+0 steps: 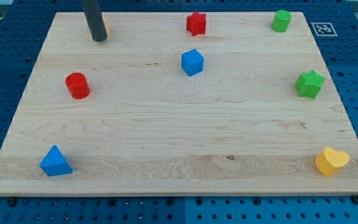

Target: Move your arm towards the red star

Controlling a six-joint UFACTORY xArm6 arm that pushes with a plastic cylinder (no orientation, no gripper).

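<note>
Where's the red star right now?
The red star sits at the view's top edge, near the middle, just above the blue cube; my tip is far to its left.

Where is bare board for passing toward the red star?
Bare board runs from my tip rightward to the red star, above the blue cube. The middle and bottom are open too. An orange block crowds my tip.
</note>
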